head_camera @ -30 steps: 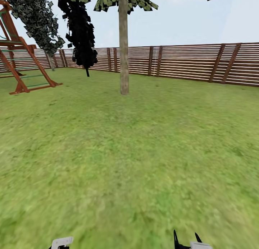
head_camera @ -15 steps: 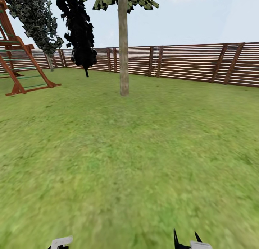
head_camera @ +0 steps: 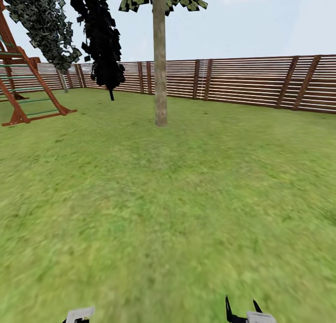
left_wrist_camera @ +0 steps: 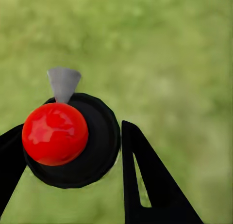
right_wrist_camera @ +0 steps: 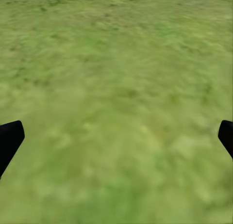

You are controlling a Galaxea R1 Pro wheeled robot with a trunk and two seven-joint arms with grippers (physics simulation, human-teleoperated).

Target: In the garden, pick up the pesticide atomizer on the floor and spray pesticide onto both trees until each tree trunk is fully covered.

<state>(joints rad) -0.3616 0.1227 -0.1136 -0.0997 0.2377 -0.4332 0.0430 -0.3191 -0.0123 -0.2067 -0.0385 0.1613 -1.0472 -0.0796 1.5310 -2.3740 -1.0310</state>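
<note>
My left gripper [left_wrist_camera: 68,136] is shut on the pesticide atomizer [left_wrist_camera: 73,141], a round black body with a glossy red ball on top and a grey cone nozzle, held above the grass floor [left_wrist_camera: 165,54]. In the head view, one tree trunk [head_camera: 160,71], thick, straight and pale grey-beige, rises from the lawn ahead, a few metres off. Both grippers sit at that view's lower edge, the left gripper [head_camera: 79,315] and the right gripper [head_camera: 241,310]. The right gripper [right_wrist_camera: 118,136] is open over bare grass, with its black fingers [right_wrist_camera: 9,139] far apart.
A brown slatted fence [head_camera: 252,80] runs across the back. A red wooden play frame [head_camera: 28,90] stands at the far left. Dark-leaved thin-stemmed trees [head_camera: 105,43] stand near the fence, left of the trunk. Open lawn [head_camera: 177,211] lies between me and the trunk.
The whole head view has shifted: the play frame slid left and the trunk's base sits slightly lower, so the camera moved. Both grippers keep their places in the picture.
</note>
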